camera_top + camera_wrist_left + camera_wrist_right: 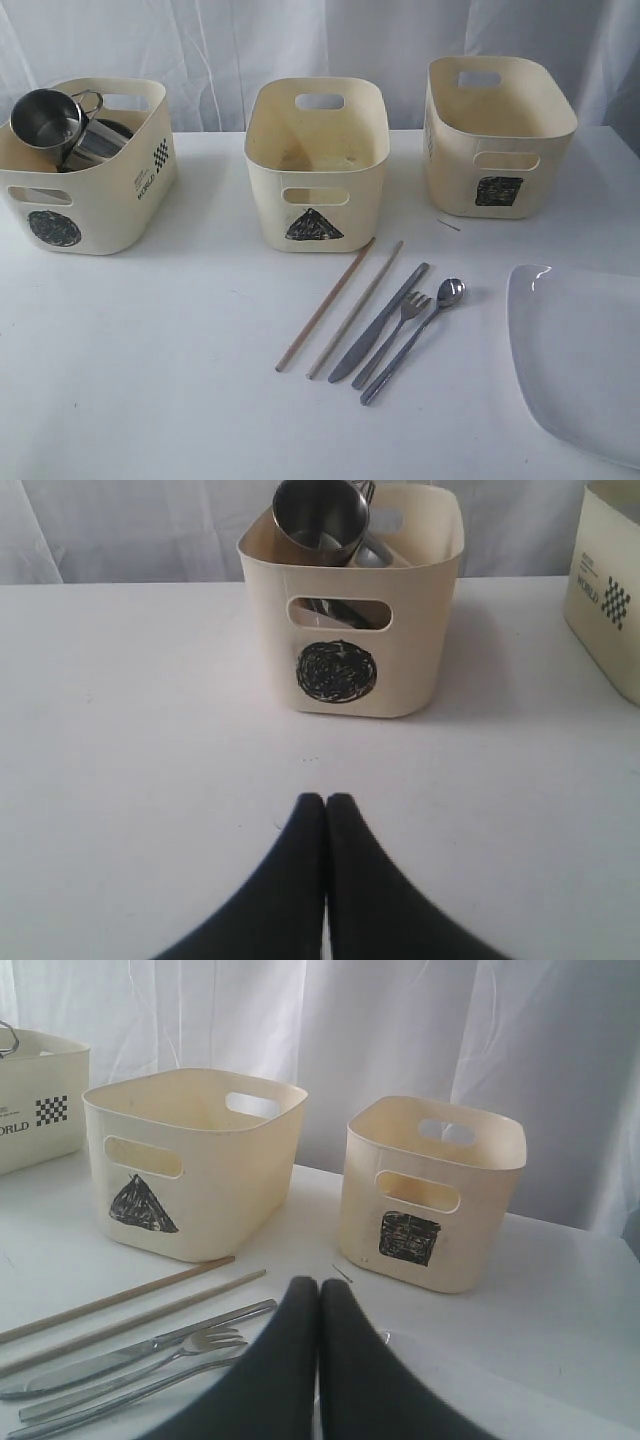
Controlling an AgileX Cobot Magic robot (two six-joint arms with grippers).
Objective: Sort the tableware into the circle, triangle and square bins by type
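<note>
Steel knife (380, 322), fork (392, 338), spoon (412, 343) lying in front of cream triangle-marked bin (268, 215), black left gripper (326, 802) and right gripper (320, 1285) closed, empty

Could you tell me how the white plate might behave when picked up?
The plate looks glossy, so probably slippery. It lies flat on the table, so its rim may be hard to get under. Wide and ceramic-looking, perhaps heavy and breakable.

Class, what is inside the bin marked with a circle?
A steel mug leans on a second steel mug. The circle bin has walls that hide whatever lies beneath them.
</note>
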